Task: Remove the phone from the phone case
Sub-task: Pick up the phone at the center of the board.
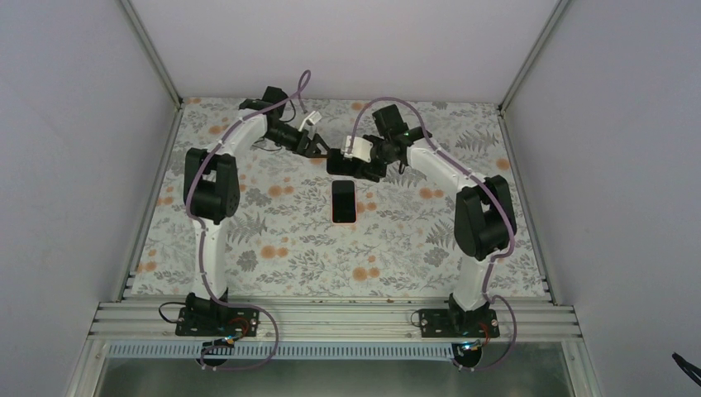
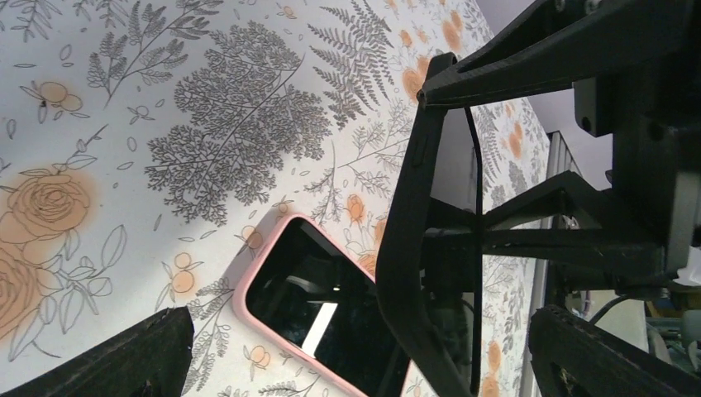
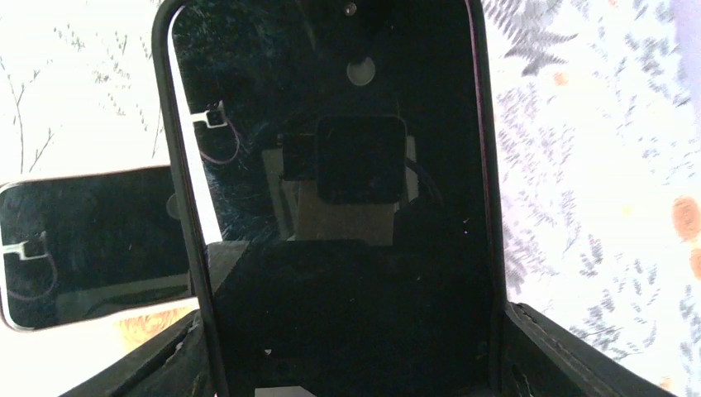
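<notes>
A black phone in a black case [image 1: 347,164] hangs above the table, between the two grippers. My right gripper [image 1: 364,157] is shut across its width, and its glossy face fills the right wrist view [image 3: 331,165], with a finger [image 3: 570,351] on each side. My left gripper [image 1: 321,151] is open. Its fingers [image 2: 124,360] stand wide apart either side of the black case's edge [image 2: 413,248], with no visible touch. A second phone in a pink case [image 1: 343,201] lies flat on the table below, and shows in both wrist views [image 2: 322,306] [image 3: 83,240].
The table has a floral cloth [image 1: 273,248]. White walls close in the left, right and back sides. Both arms reach to the far middle of the table, and their cables loop above them.
</notes>
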Available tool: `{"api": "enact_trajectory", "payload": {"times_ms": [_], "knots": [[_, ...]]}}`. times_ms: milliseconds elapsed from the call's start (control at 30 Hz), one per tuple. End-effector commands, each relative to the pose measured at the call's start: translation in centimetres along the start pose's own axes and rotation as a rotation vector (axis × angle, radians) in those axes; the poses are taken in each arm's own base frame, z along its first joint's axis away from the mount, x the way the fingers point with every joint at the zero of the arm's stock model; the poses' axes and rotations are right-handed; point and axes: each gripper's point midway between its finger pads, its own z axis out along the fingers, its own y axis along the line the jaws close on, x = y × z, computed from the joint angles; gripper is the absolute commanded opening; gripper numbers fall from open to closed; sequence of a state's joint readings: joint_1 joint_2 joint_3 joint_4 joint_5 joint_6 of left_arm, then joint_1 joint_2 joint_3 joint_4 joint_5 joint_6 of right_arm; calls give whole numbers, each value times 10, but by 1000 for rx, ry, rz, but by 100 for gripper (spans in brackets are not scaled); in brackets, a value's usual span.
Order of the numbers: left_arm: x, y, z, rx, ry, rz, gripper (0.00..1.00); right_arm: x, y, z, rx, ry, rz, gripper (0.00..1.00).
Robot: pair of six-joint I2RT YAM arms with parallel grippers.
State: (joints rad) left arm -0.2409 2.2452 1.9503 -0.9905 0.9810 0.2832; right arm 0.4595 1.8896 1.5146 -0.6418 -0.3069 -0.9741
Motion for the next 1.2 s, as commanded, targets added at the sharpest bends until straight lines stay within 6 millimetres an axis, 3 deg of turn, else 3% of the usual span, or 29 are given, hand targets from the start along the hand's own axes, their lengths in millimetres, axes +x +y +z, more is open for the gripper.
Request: {"api": "enact_trajectory", "payload": {"times_ms": [0,100,200,367,500,600,733,833,967,1167], "knots": [[-11,-22,-1,71,-16,-14,100,-52,-29,-19,124,-105,-42,56],[-10,-34,5,113,8,-2,92,-63,-37,-17,155,-118,-43,55],[-5,-41,10,140,24,0,77,-71,-39,-16,162,-128,-45,55],[-11,-56,3,172,10,28,31,-77,-44,-14,188,-125,-44,56],[-15,-69,-6,190,-4,75,3,-79,-44,-17,192,-127,-40,58],[-16,-79,-12,196,-13,124,2,-79,-32,-23,146,-129,-48,72],[-13,-92,-24,163,3,218,2,-71,7,-36,-31,-133,-38,99],[-10,-89,-33,36,28,326,2,-63,32,-54,-159,-163,19,100],[-16,-87,-64,-285,15,516,2,-51,35,-67,-208,-133,182,100],[-14,-126,-90,-526,-33,796,2,-21,40,-58,-249,-8,260,100]]}}
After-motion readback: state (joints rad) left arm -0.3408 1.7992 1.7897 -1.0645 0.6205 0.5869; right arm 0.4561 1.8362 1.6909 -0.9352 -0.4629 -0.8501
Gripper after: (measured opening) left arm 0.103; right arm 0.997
